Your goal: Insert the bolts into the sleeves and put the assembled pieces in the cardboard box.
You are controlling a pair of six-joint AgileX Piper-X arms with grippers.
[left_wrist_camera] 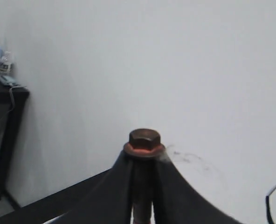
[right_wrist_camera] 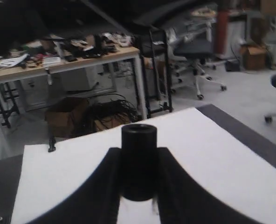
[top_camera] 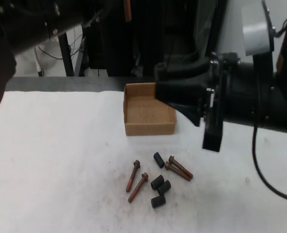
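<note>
White worktop [top_camera: 61,160] below, and it's early days: left hand [left_wrist_camera: 144,161] clenched on a bolt [left_wrist_camera: 144,141], right hand [right_wrist_camera: 138,154] clamped around a sleeve [right_wrist_camera: 139,137], and the pair not yet mated. Four loose bolts [top_camera: 132,175] and four loose sleeves [top_camera: 157,182] lie near the cardboard box [top_camera: 149,129], which looks empty. I'd say nothing's assembled so far.

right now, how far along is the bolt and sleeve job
Done: nothing; the cardboard box looks empty. In hand: the left fingers hold a bolt, the right fingers hold a sleeve, not yet joined. Left: that pair plus four loose bolts and four loose sleeves on the bench.
</note>
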